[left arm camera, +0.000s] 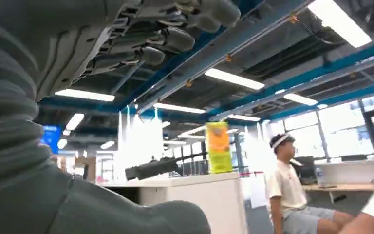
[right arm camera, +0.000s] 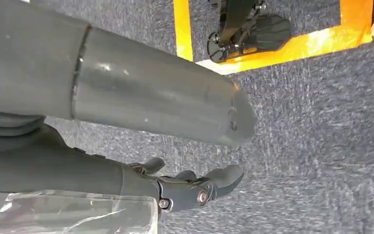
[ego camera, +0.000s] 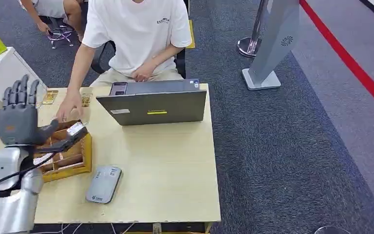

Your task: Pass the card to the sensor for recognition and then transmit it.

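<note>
Left hand raised beside the wooden tray.

Head view: the left hand (ego camera: 18,116) stands upright at the near-left side of the wooden tray (ego camera: 73,165), fingers straight and apart, thumb out towards the tray, holding nothing. A person's hand is at the far end of the tray. A grey card reader (ego camera: 103,184) lies just right of the tray; a laptop (ego camera: 153,106) stands beyond it. Left wrist view: the fingers (left arm camera: 168,39) point at ceiling lights. Right wrist view: the right hand (right arm camera: 195,185) hangs over carpet, fingers loosely curled, empty.
</note>
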